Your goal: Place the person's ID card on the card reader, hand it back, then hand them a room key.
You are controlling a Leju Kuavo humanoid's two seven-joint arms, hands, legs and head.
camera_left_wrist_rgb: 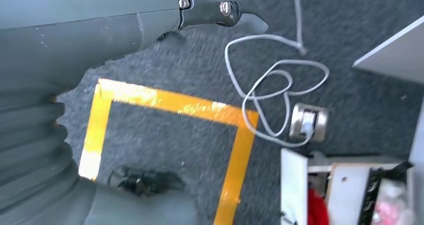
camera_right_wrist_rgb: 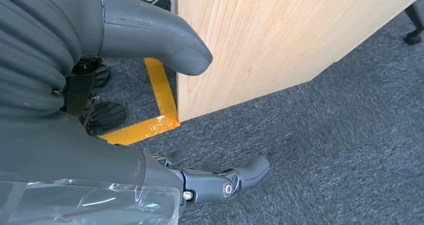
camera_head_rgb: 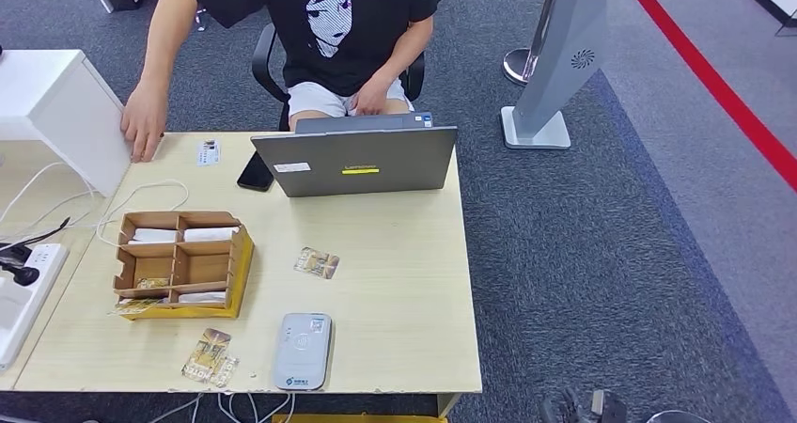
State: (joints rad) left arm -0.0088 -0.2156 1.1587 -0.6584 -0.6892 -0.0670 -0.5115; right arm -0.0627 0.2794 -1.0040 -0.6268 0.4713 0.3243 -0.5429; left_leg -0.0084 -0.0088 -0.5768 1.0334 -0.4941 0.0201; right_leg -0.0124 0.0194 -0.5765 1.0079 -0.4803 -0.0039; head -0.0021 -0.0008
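Pale wood worktop (camera_head_rgb: pixel 395 254) on grey carpet. ID card (camera_head_rgb: pixel 209 151) far left beside person's hand (camera_head_rgb: pixel 144 122); card reader (camera_head_rgb: pixel 303 350) at near edge. Left hand (camera_left_wrist_rgb: pixel 150 25) and right hand (camera_right_wrist_rgb: pixel 165 115) hanging low, fingers apart, empty. Long reach could snag white cable (camera_head_rgb: pixel 141 197).

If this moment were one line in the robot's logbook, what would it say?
left hand: open, hanging | right hand: open, hanging | ID card: far edge of table | card reader: bare

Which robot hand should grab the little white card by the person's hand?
Left, probably. The white card lies far on the left of the table, and both the left hand and right hand hang empty below.
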